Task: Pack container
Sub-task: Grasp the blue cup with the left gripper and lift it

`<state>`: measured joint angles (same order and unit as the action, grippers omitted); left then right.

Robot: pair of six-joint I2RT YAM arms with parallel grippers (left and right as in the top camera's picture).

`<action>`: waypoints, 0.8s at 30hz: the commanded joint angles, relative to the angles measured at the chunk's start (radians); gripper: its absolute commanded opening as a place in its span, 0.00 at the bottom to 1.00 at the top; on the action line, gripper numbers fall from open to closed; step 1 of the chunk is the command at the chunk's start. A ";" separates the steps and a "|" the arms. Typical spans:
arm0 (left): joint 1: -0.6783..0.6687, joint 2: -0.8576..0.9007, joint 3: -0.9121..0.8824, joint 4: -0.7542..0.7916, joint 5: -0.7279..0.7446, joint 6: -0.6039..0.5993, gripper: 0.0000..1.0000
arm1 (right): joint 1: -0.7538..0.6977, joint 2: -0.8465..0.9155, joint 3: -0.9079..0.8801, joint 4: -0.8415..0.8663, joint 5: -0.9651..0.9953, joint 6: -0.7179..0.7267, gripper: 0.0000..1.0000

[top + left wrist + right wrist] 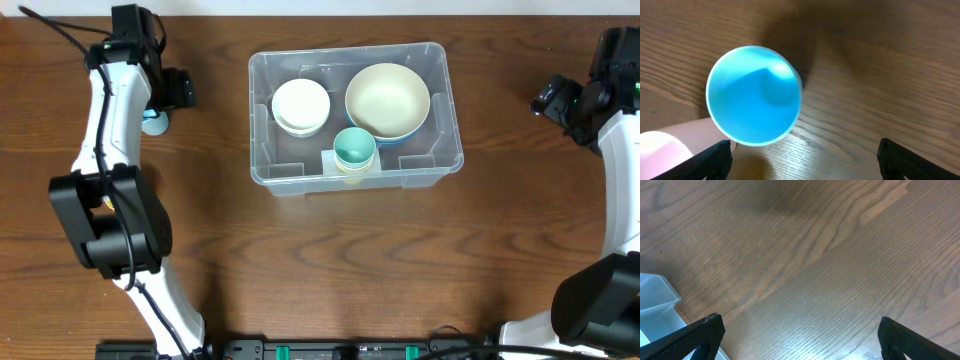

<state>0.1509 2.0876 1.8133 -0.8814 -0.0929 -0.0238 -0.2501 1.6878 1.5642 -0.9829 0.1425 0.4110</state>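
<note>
The table (330,260) is bare wood around the container (262,120), which sits mid-table, well apart from both arms, so I have room along each rim. Inside, a cream bowl (388,100) fills the right end, a white bowl (300,105) the left, and a teal cup (354,148) stands by the near wall. Outside, a blue cup (754,95) stands upright, probably next to pack. My left gripper (805,150) hangs spread wide above it. The right gripper (800,321), equally wide, holds nothing.
</note>
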 commanded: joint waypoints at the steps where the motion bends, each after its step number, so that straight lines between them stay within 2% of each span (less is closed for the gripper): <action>1: 0.009 0.046 -0.008 0.004 0.003 0.032 0.91 | -0.005 0.000 0.003 -0.002 0.004 0.015 0.99; 4: 0.009 0.084 -0.008 0.005 0.006 0.059 0.89 | -0.005 0.000 0.003 -0.002 0.004 0.015 0.99; 7: 0.009 0.116 -0.008 0.006 0.006 0.058 0.77 | -0.005 0.000 0.003 -0.001 0.004 0.015 0.99; 10: 0.009 0.138 -0.008 0.006 0.006 0.058 0.43 | -0.005 0.000 0.003 -0.001 0.004 0.015 0.99; 14: 0.009 0.144 -0.008 0.009 0.006 0.057 0.21 | -0.005 0.000 0.003 -0.002 0.004 0.015 0.99; 16: 0.009 0.143 -0.008 0.008 0.006 0.057 0.06 | -0.005 0.000 0.003 -0.002 0.004 0.015 0.99; 24: 0.000 0.117 -0.006 -0.058 0.006 0.029 0.06 | -0.005 0.000 0.003 -0.002 0.004 0.014 0.99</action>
<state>0.1555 2.2230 1.8130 -0.9085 -0.0967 0.0292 -0.2504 1.6878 1.5642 -0.9833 0.1421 0.4110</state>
